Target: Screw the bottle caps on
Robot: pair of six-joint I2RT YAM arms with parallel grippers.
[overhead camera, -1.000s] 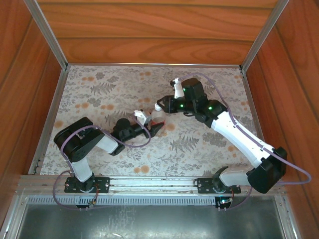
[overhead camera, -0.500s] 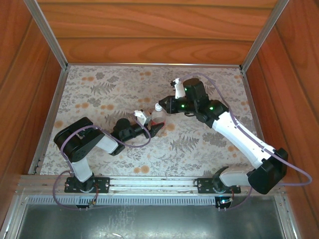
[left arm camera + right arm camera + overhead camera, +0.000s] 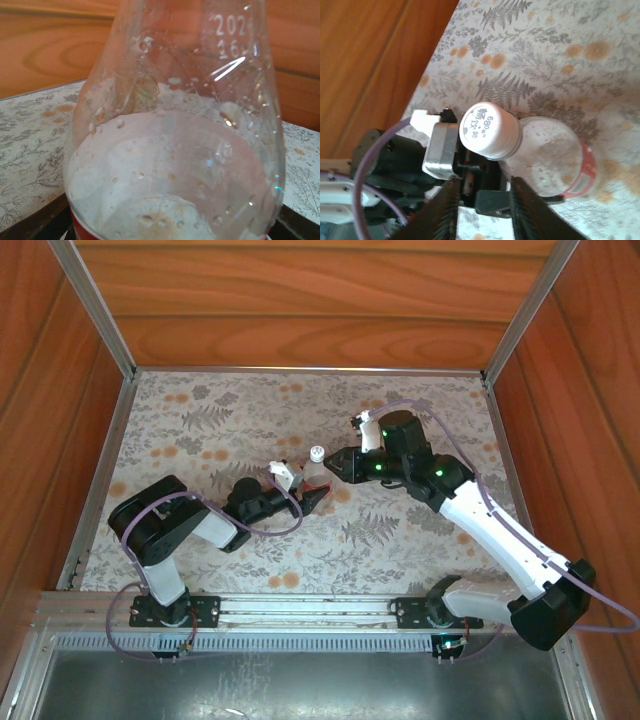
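Mid-frame in the top view, the left gripper (image 3: 308, 496) is clenched around the lower body of the clear bottle (image 3: 316, 476), held upright over the floral tabletop (image 3: 200, 430) with a white cap (image 3: 317, 453) on its neck. The right gripper (image 3: 337, 462) sits just right of the cap, released, its fingers parted and empty.

Black joints and white links make up the left arm (image 3: 165, 525) and right arm (image 3: 490, 525). Lilac cables (image 3: 355, 170) trail both; green lights (image 3: 437, 474) dot the right

Top cam overhead, rear, wrist cams close, sharing clear bottle (image 3: 175, 165) (image 3: 555, 155)
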